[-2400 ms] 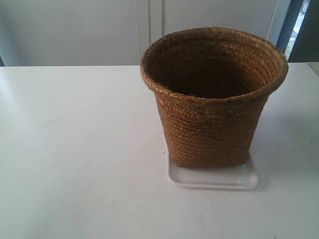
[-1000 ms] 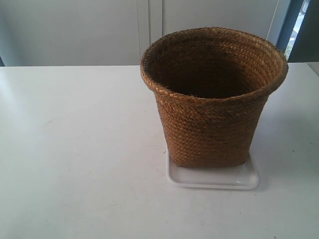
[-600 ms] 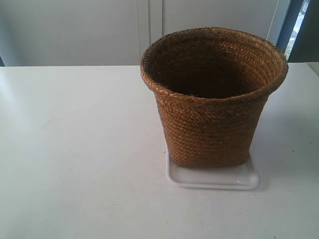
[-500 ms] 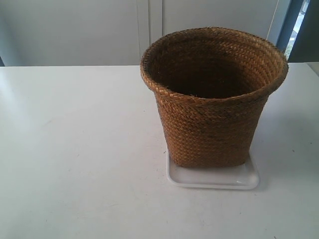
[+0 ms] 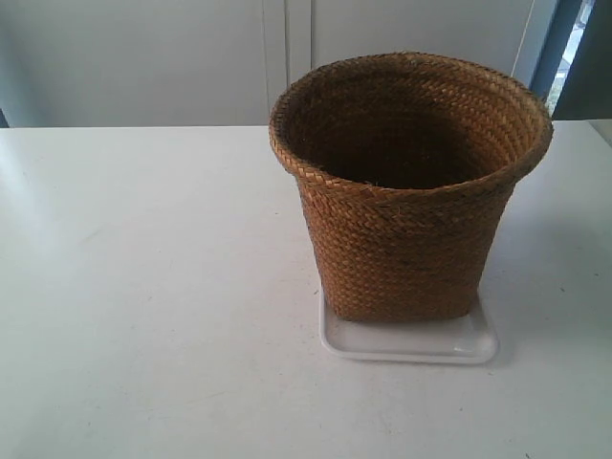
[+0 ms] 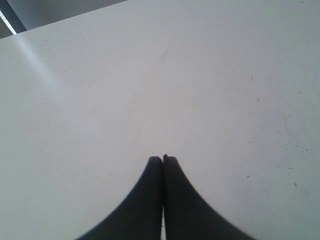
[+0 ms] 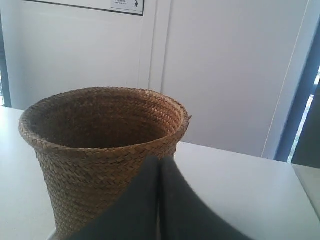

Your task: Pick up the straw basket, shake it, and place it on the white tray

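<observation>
Standing upright right of centre in the exterior view, the straw basket [image 5: 406, 239] sits on the white tray [image 5: 411, 342]. Its long axis is vertical, with the wide round mouth up and the narrower base down. The tray's near edge and rounded corners show under the base at lower right of the frame; the basket hides its far side. The white table [image 5: 143, 287] lies around them, with pale wall panels [image 5: 143, 57] behind. The grippers appear only in the wrist views.

Left wrist view: the left gripper [image 6: 162, 159] has its dark fingers pressed together, tips meeting and nothing between them. It is over bare, lightly specked table. Basket and tray are outside this view.

Right wrist view: the right gripper [image 7: 160, 159] is likewise closed tight and holds nothing. Its tips sit in front of the basket's side just under the rim; I cannot tell whether they touch it. From this low angle the braided wall and the inner rim show. On the wall behind hangs a small sign [image 7: 127, 5], which the exterior view does not show; its print is too small to read.
</observation>
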Robot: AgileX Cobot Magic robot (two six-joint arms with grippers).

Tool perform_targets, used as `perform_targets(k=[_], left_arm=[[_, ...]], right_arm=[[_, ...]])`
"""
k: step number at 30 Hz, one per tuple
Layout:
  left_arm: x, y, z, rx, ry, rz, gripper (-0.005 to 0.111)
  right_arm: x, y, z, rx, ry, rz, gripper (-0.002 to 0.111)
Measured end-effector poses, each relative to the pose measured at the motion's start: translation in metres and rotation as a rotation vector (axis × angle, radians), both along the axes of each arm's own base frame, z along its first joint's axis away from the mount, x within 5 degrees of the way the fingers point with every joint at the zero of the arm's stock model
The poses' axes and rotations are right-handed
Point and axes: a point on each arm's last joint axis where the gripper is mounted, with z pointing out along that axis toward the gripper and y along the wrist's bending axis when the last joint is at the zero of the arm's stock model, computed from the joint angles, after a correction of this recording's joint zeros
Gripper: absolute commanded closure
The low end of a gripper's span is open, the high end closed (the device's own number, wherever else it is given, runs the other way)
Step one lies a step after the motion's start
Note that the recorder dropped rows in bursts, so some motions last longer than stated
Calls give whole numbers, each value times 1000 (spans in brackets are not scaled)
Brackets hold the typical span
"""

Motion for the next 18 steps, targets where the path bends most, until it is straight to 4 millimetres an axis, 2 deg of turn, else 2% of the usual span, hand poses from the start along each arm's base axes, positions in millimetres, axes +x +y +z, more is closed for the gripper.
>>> perform_targets(k=[6, 10, 18], left_arm=[[0, 0, 0, 0, 0, 0, 107], [0, 0, 0, 0, 0, 0, 107], [0, 0, 0, 0, 0, 0, 107]], right_arm=[[13, -5, -35, 99, -15, -55, 108], [22, -8, -62, 107, -15, -90, 108], [34, -10, -117, 75, 115, -108, 108]])
